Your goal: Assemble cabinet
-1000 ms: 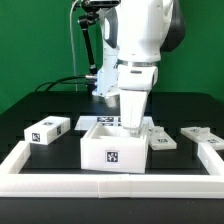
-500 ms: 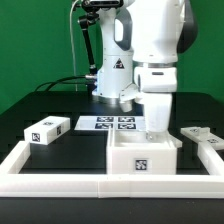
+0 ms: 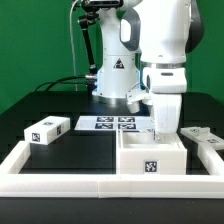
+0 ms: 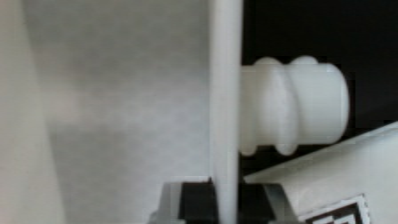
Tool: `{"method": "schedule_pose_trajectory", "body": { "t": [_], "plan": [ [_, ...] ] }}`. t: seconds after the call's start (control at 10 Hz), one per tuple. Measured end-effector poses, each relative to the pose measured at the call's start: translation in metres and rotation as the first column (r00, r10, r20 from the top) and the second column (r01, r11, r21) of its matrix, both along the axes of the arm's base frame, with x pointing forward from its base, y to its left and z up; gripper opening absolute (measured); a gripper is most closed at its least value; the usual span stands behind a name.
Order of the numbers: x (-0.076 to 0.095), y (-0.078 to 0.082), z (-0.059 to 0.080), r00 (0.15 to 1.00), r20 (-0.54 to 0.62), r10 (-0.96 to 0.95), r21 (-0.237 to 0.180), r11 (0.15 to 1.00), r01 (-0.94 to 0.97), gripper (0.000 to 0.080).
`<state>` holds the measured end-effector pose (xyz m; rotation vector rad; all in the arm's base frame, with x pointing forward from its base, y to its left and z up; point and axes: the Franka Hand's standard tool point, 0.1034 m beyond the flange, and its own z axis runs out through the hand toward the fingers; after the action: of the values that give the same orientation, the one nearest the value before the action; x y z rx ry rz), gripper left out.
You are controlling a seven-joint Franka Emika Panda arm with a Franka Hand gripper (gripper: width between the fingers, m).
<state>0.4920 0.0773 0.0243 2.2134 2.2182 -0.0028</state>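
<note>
The cabinet [image 3: 150,158] is an open-topped white box with a square tag on its front, standing at the front right of the table. My gripper [image 3: 166,128] reaches down from above over its back right part and is shut on one of its upright walls. In the wrist view the thin white wall [image 4: 222,90] runs straight between my dark fingers [image 4: 189,203], which press on both its sides. My gripper [image 4: 222,192] shows only at its tips. A ribbed white knob [image 4: 294,105] lies beside the wall.
The marker board [image 3: 106,123] lies behind the cabinet. A small tagged white block [image 3: 46,129] lies on the exterior view's left. Flat tagged white panels [image 3: 206,136] lie on the right. A white border rail [image 3: 60,181] runs along the front and sides.
The cabinet has slid to the exterior view's right with my gripper on it, most of the way in the first half second. The marker board is now uncovered.
</note>
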Motion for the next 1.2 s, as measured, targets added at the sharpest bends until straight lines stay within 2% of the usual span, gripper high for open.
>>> {"method": "schedule_pose_trajectory", "body": {
  "t": [0.2,0.6,1.1,1.2],
  "plan": [
    [0.010,0.017,0.000,1.000,0.009,0.027,0.007,1.000,-0.027,0.0035],
    [0.020,0.039,0.001,1.000,0.012,0.027,0.014,1.000,-0.027,0.0035],
    [0.025,0.037,0.002,1.000,-0.012,0.011,0.000,1.000,-0.011,0.0035],
    [0.025,0.036,0.002,1.000,-0.012,0.010,0.000,1.000,-0.010,0.0124]
  ]
}}
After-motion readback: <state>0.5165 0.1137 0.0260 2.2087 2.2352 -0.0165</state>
